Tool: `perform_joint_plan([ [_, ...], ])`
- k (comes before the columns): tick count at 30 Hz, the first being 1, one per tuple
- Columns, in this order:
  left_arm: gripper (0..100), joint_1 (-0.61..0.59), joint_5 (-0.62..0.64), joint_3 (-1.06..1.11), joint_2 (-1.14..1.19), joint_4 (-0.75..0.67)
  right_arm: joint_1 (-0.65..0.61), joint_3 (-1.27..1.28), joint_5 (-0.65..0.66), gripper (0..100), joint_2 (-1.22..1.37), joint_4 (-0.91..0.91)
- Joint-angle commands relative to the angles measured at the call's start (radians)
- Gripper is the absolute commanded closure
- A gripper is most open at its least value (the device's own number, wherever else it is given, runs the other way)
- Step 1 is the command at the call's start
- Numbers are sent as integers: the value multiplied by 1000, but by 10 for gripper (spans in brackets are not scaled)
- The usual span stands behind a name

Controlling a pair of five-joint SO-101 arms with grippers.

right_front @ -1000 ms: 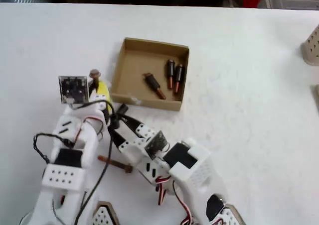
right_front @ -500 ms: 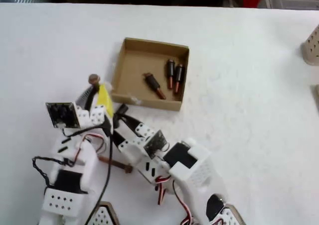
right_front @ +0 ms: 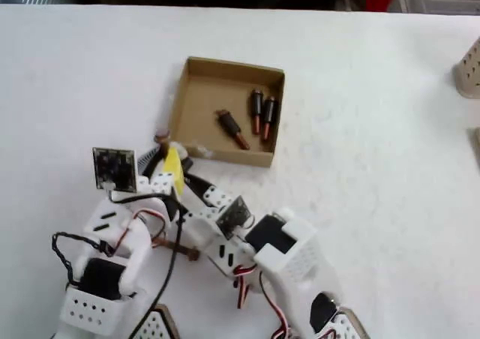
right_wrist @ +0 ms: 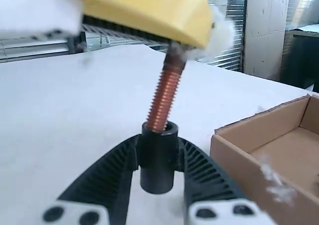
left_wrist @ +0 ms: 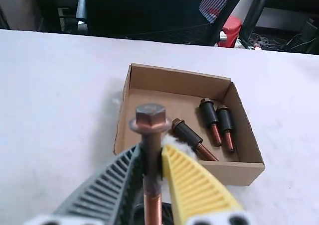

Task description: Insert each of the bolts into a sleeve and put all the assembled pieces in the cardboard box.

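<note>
My left gripper [left_wrist: 149, 154], with one grey and one yellow finger, is shut on a copper bolt [left_wrist: 149, 123] held head up. My right gripper [right_wrist: 157, 153], black, is shut on an upright black sleeve [right_wrist: 157, 160]. The bolt's threaded tip [right_wrist: 163, 103] sits just inside the sleeve's mouth. In the high view both grippers meet beside the near left corner of the cardboard box [right_front: 225, 153], the left gripper [right_front: 166, 157] over the right gripper [right_front: 183, 172]. Three assembled pieces [right_front: 255, 118] lie in the box [left_wrist: 234, 172].
A loose copper bolt [right_front: 175, 247] lies on the white table between the two arms' bases. A beige object [right_front: 469, 73] stands at the far right edge. The box's corner [right_wrist: 249, 135] is close beside the sleeve.
The left gripper has carried the bolt right and nearer, from beside the box's left wall to above the sleeve. The right gripper has stayed in place with the sleeve.
</note>
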Motion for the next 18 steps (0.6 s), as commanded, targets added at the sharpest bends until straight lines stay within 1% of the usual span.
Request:
perform_joint_plan([
  [1, 980, 16, 8, -26, -15, -29, 1, -18, -6, 981, -15, 2],
  [7, 980, -22, 6, 58, -16, -172, 1, -12, -6, 981, -16, 2],
  [11, 980, -30, 6, 64, -16, -181, 2, -2, -15, 981, -44, 19],
  [15, 980, -31, 6, 61, -16, -176, 41, -2, -124, 981, -119, 147],
  [18, 980, -28, 6, 66, -16, -175, 61, -2, -167, 981, -174, 225],
])
